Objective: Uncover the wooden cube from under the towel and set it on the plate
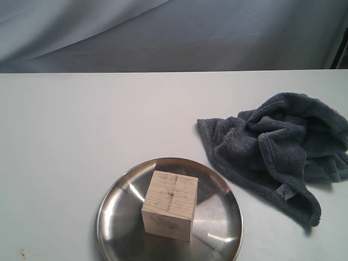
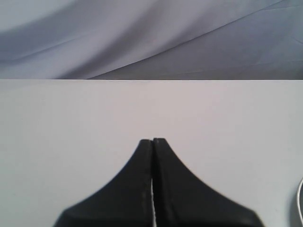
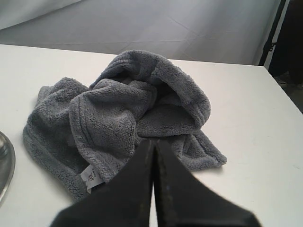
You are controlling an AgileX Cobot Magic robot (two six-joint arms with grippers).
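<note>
Steel plate (image 1: 115, 213) sits closest to the front table (image 1: 81, 125) edge, with the wooden cube (image 1: 170, 205) on it. The cube is upright, flat on the dish, roughly central, dark line on the top face. Fully uncovered, nothing draped on it.

Grey towel (image 1: 277, 147) is bunched in a heap to the right of the plate. Its near-left edge lies just beside the rim, and I can't see contact. White tag (image 1: 284, 191) shows on the front hem.

Left gripper (image 2: 152, 142): fingers pressed together, nothing between them, bare table ahead. Right gripper (image 3: 154, 144): fingers also closed flat, empty, pointed at the towel heap. Neither arm shows in the exterior view, so both look well clear of the cube.

My read: task looks done.

Risks from here:
- Right arm is aimed at the towel. Any push or drag on it towards the plate could shove the rim, and a shiny plate on a smooth table would probably slide.
- An arm crossing low over the middle could clip the cube. It's the tallest thing there and only rests loose.
- A knocked cube could tip off the shallow rim.
</note>
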